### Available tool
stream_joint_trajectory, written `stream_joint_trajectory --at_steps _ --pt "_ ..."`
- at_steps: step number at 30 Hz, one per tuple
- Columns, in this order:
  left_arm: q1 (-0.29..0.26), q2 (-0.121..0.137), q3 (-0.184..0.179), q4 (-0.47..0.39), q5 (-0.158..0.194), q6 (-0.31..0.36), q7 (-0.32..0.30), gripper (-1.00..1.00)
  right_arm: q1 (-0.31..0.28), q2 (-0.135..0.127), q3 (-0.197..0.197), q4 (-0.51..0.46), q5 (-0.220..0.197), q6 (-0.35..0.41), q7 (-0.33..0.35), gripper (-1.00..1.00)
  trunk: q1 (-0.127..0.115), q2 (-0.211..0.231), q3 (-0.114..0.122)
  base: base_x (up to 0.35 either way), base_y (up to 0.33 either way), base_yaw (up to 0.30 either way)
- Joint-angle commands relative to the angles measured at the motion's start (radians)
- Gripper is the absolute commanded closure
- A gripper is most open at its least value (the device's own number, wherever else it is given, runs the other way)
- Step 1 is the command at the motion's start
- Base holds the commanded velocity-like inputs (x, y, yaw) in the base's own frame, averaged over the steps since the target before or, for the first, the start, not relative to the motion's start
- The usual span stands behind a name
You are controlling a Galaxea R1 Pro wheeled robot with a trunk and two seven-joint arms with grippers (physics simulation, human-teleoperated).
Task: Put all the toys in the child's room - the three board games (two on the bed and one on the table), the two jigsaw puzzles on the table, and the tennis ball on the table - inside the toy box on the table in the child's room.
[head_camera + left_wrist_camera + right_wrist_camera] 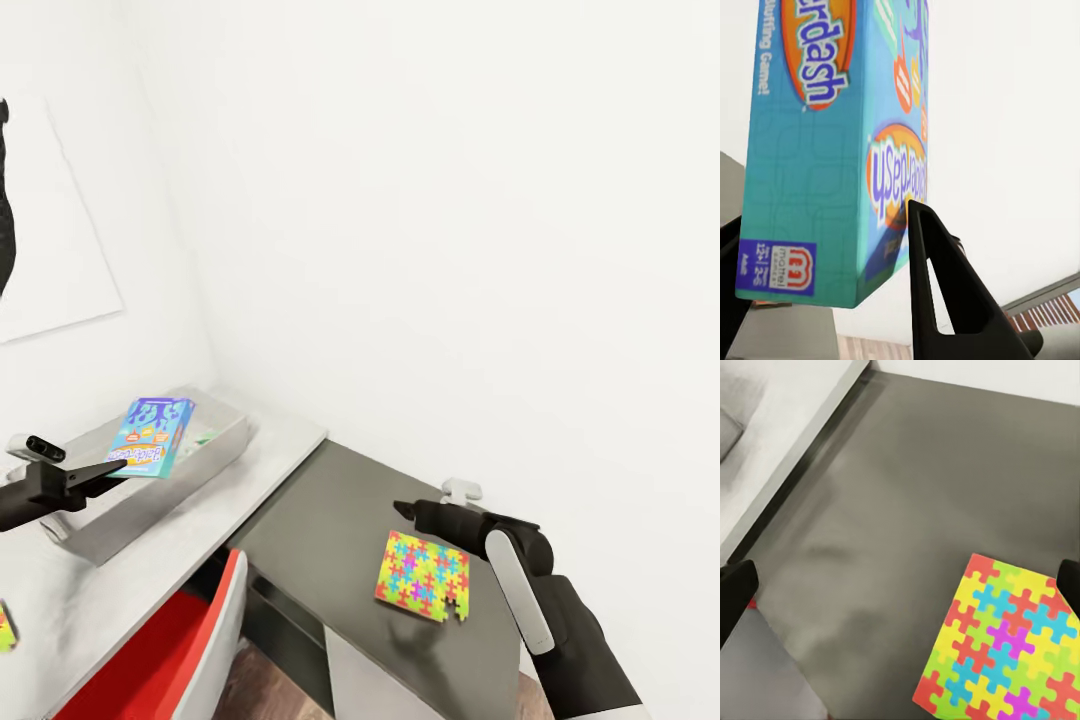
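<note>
Left pincer [112, 463] is clamped on the blue board game [153, 437], holding it above the grey toy box [150, 500] on the light tabletop [270, 440]. Right pincer [402, 510], fingers apart, hovers beside the jigsaw puzzle [424, 576] lying flat on the dark tabletop [330, 520].

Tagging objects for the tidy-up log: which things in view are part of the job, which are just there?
Job:
- blue board game, clamped in the left gripper, over the toy box
- jigsaw puzzle on the dark desk top, by the right gripper
- second puzzle at the picture's edge

Just there:
- red chair
- wall print
</note>
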Motion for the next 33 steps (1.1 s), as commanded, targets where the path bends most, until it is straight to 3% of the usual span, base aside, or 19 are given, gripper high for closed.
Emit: stream_joint_trajectory --at_steps 1,10,17,22,27,33 --pt "-0.001 0.000 0.000 0.000 0.003 0.010 -0.004 1.00 0.000 0.000 0.000 -0.001 -0.002 0.004 -0.001 -1.00 0.000 -0.001 -0.003 0.085 0.027 0.209" --pt "-0.001 0.000 0.000 0.000 0.003 0.011 -0.004 1.00 0.002 0.000 -0.001 0.000 -0.002 0.003 0.000 -1.00 0.000 -0.001 -0.013 0.014 0.223 0.208" --pt "-0.001 0.000 0.000 0.000 0.003 0.010 -0.004 1.00 0.007 -0.002 -0.002 0.000 -0.002 -0.126 0.004 -1.00 0.000 -0.001 -0.016 0.100 0.124 0.069" --pt "-0.001 0.000 0.000 0.000 0.003 0.010 -0.004 1.00 0.006 -0.003 -0.001 0.001 0.000 -0.153 0.005 -1.00 0.000 -0.001 -0.016 0.222 0.006 0.002" --pt "-0.001 0.001 0.000 0.000 0.003 0.010 -0.004 1.00 0.006 -0.002 -0.002 0.002 0.060 -0.153 0.008 -1.00 0.000 -0.001 -0.016 0.101 0.000 0.000" --pt "-0.001 0.001 0.000 0.000 0.003 0.010 -0.004 1.00 0.006 0.004 -0.004 0.004 0.072 -0.148 0.008 -1.00 0.000 -0.001 -0.016 0.007 0.082 0.000"
